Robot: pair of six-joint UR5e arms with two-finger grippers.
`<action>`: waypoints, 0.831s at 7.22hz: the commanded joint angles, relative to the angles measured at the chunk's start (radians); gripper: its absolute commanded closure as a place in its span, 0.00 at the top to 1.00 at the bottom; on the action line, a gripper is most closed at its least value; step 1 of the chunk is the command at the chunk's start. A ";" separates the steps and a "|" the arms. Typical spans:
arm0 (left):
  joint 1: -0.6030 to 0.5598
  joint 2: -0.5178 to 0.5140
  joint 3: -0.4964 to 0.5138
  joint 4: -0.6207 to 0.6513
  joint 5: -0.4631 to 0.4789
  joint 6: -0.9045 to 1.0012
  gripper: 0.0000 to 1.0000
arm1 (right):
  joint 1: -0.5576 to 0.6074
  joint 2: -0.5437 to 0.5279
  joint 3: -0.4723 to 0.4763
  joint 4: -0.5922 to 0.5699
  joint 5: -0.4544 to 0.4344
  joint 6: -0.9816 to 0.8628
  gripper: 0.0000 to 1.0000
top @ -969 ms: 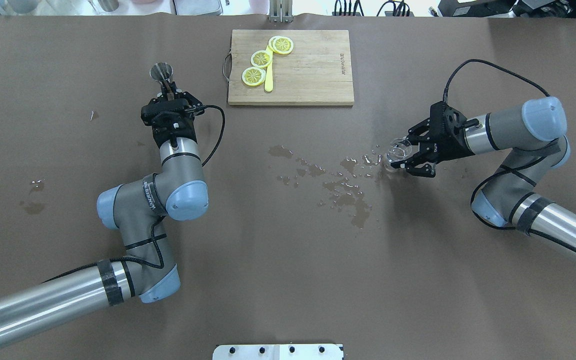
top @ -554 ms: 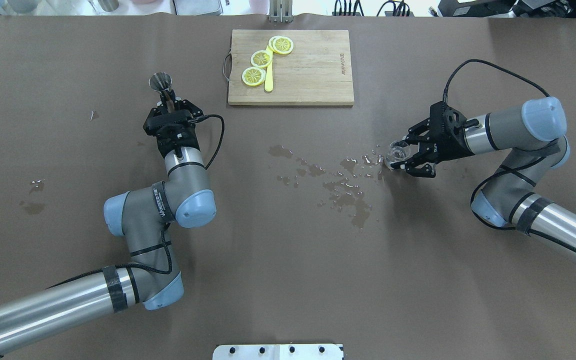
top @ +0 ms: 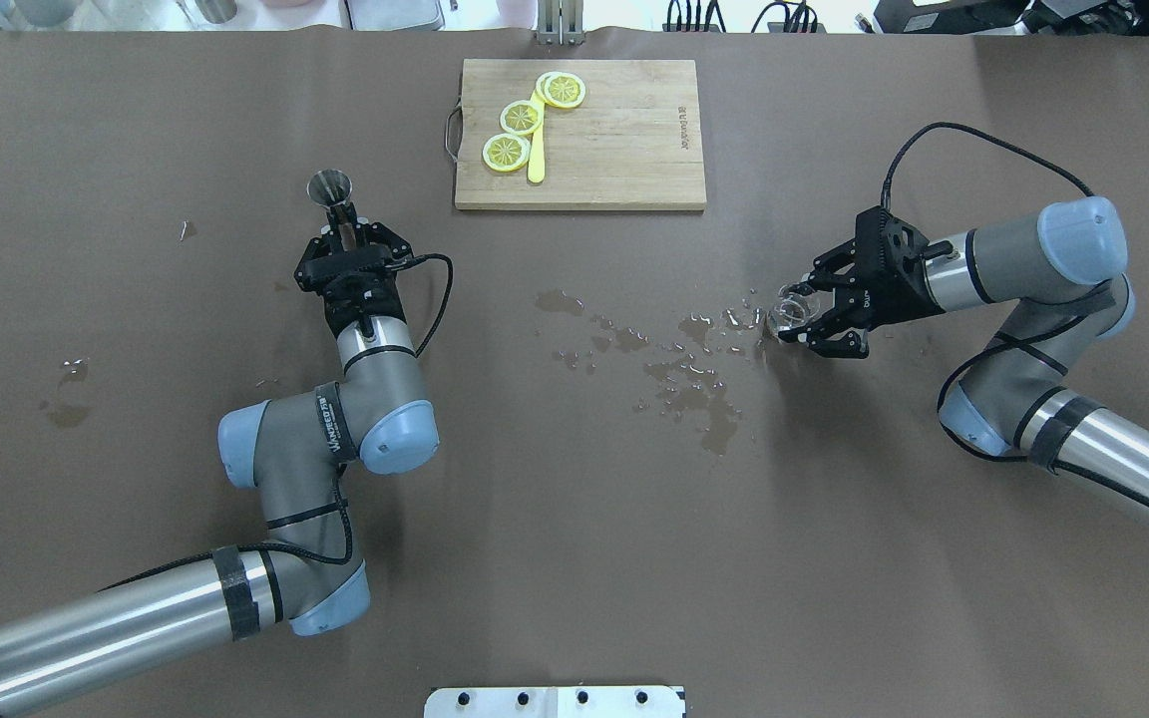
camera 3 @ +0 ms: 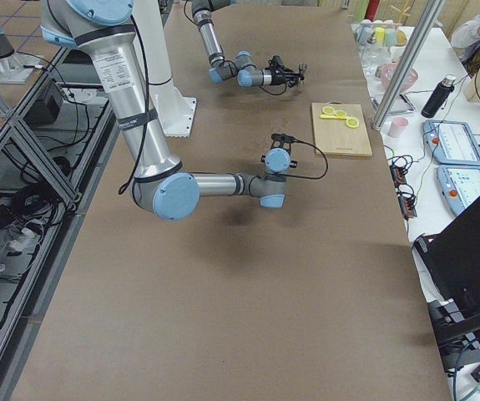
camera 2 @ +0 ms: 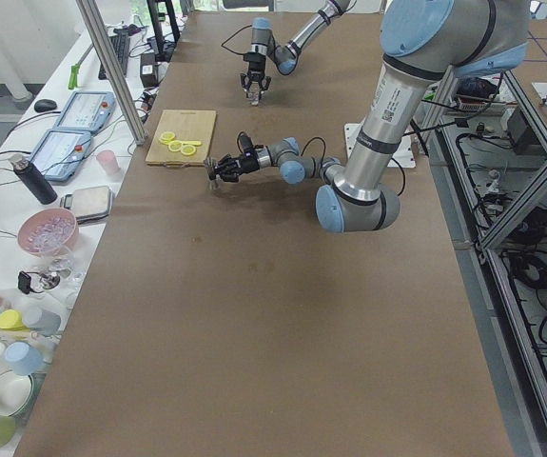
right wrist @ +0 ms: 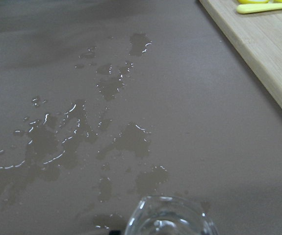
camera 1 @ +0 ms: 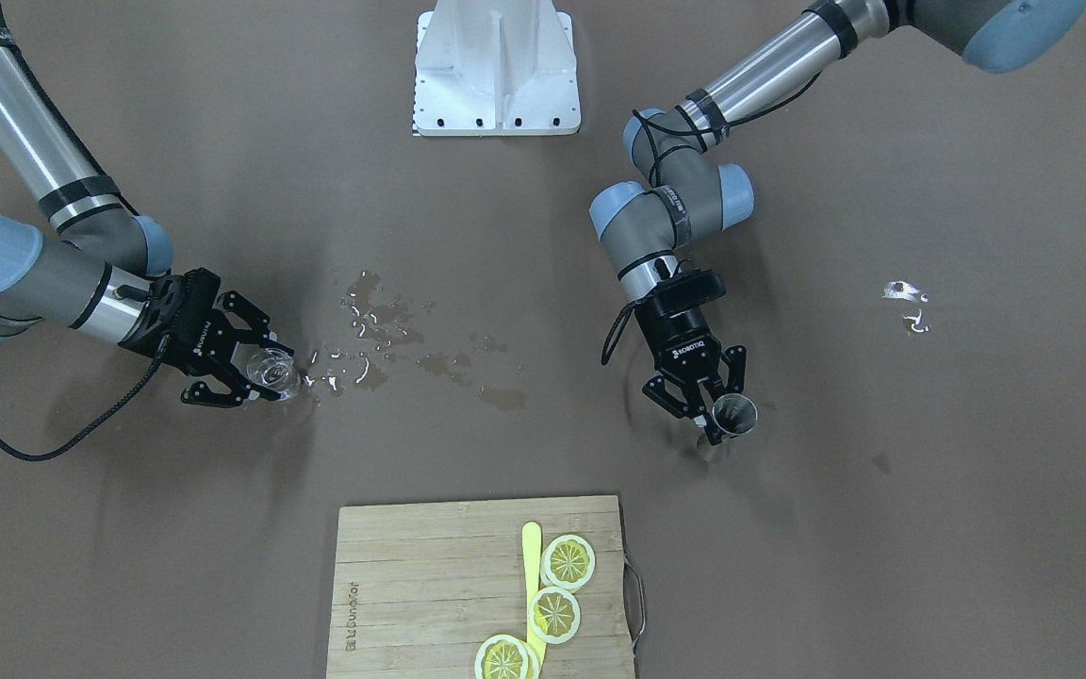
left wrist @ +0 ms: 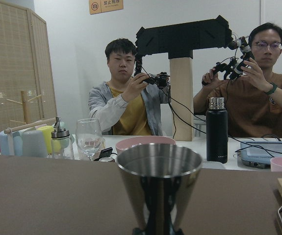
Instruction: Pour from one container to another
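A steel jigger (top: 329,185) stands upright with my left gripper (top: 343,221) shut on its narrow waist; it fills the lower middle of the left wrist view, where the jigger (left wrist: 159,181) hides the fingers. From the front the jigger (camera 1: 734,413) sits at the tip of the left gripper (camera 1: 715,422). A small clear glass (top: 792,304) stands on the table between my right gripper's opening fingers, at the right end of the wet patch. The glass (camera 1: 271,368) is upright between the right gripper's (camera 1: 255,372) fingers. Only the glass rim (right wrist: 170,218) shows in the right wrist view.
Spilled water (top: 694,384) lies in puddles across the table's middle. A wooden cutting board (top: 614,140) with lemon slices (top: 521,118) and a yellow knife sits at the far edge. Two people (left wrist: 131,98), a bottle (left wrist: 217,129) and a wine glass are beyond the table.
My left arm has pulled the jigger back toward the robot and slightly right. The right gripper with the glass has barely shifted.
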 commanded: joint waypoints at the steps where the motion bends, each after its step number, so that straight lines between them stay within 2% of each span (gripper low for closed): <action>1: 0.008 -0.002 0.010 -0.001 0.000 -0.001 0.00 | -0.001 0.000 0.000 0.000 0.002 0.006 0.98; 3: 0.008 -0.002 0.007 -0.001 0.002 -0.001 0.00 | -0.001 0.000 0.000 0.000 0.002 0.008 1.00; 4: 0.008 -0.002 0.005 -0.001 0.000 -0.001 0.09 | -0.001 0.001 0.000 0.000 0.002 0.008 1.00; 6: 0.008 -0.003 0.003 -0.001 -0.001 0.000 0.42 | -0.001 0.001 0.000 0.000 0.002 0.009 1.00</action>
